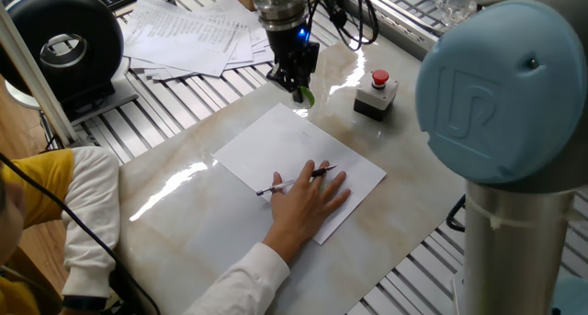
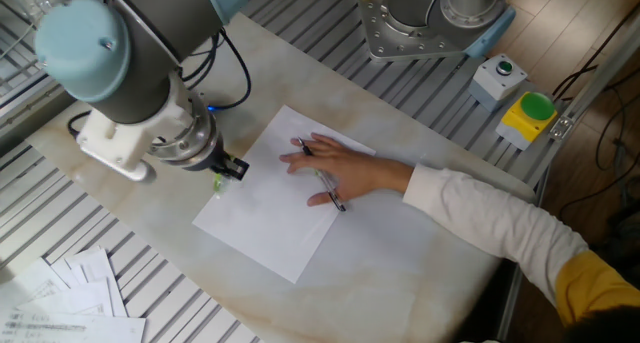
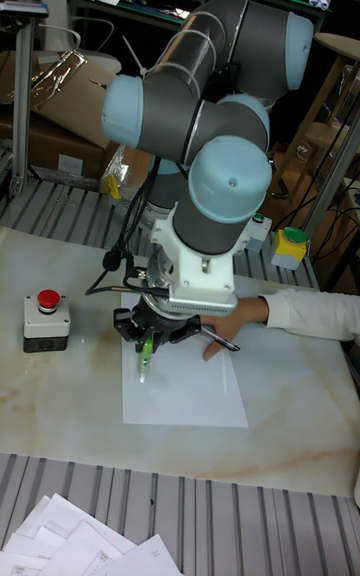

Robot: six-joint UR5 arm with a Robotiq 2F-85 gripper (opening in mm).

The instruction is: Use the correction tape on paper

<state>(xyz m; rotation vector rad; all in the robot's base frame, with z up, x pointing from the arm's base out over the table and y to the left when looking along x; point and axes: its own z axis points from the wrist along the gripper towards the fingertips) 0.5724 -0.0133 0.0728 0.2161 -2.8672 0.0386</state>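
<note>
Your green correction tape [image 1: 304, 95] sits clamped in the fingers [image 3: 146, 331], its tip at the paper's [image 1: 276, 150] 12 o'clock corner. The white sheet lies flat mid-table [image 1: 184, 223]. A person's hand [image 1: 308, 202] pins its 5 o'clock side, a pen [image 1: 296, 180] under the fingers.

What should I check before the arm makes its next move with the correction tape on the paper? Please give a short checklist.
1. Pincer holds correction tape: ok.
2. Tape tip touching paper: cannot tell; it is near the sheet's far corner.
3. Paper lies flat: ok; the person's hand presses it.
4. Hand apart from pincer: ok.
5. Pen under the hand lies on the sheet: not ok if the stroke goes that way.
</note>
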